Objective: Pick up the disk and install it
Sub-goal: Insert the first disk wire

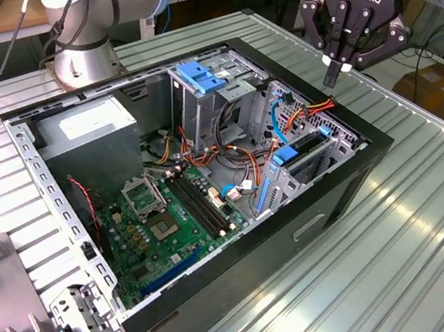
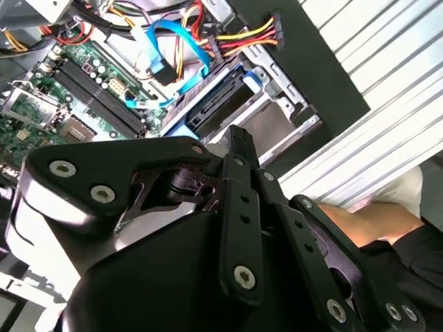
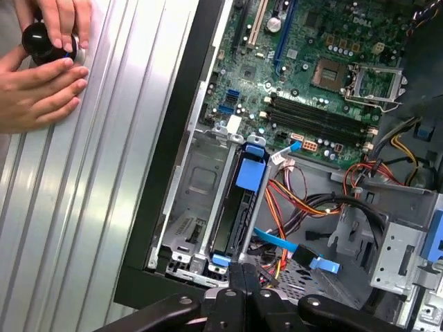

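The disk (image 3: 235, 207), framed by blue rails, sits edge-up in the drive bay at the corner of the open computer case (image 1: 373, 149) — seemingly seated, so the installing looks largely done. The tool (image 1: 333, 72) hangs above that corner, fingers together and holding nothing. Beside the case on the ribbed tabletop (image 3: 90, 207), a person's hands (image 3: 41, 76) grip a black knob.

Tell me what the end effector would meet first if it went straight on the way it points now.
Probably the disk, seated in the drive cage at the case's edge. The end effector hangs above that corner, tips down toward it; depth is unclear, so the cage rim might come first.
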`<state>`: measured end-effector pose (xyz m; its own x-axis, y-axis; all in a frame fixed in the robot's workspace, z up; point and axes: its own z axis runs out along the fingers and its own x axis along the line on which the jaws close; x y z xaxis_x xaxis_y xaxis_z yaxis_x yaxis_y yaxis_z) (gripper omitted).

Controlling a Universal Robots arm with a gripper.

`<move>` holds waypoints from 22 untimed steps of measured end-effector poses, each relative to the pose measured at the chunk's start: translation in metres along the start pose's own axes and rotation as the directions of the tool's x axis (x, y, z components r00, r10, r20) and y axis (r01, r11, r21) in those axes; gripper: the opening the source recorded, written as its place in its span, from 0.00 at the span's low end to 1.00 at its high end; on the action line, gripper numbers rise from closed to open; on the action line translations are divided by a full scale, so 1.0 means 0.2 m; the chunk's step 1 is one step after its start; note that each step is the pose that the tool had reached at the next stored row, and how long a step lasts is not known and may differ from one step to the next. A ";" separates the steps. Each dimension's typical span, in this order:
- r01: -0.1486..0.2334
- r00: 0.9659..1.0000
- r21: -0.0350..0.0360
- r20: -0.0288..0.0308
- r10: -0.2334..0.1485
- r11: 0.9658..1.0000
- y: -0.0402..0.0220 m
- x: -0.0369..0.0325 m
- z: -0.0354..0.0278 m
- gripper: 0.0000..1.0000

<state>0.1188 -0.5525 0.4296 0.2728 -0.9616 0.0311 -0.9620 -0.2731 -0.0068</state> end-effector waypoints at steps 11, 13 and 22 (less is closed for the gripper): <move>0.171 0.985 -0.003 -0.023 -0.171 0.985 -0.257 0.033 0.156 0.11; 0.210 0.977 -0.003 -0.024 -0.210 0.978 -0.258 0.033 0.164 0.11; 0.342 0.939 0.004 -0.027 -0.342 0.940 -0.257 0.032 0.184 0.24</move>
<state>0.1706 -0.5457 0.3933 0.5847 -0.8091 0.0590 -0.8105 -0.5857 0.0005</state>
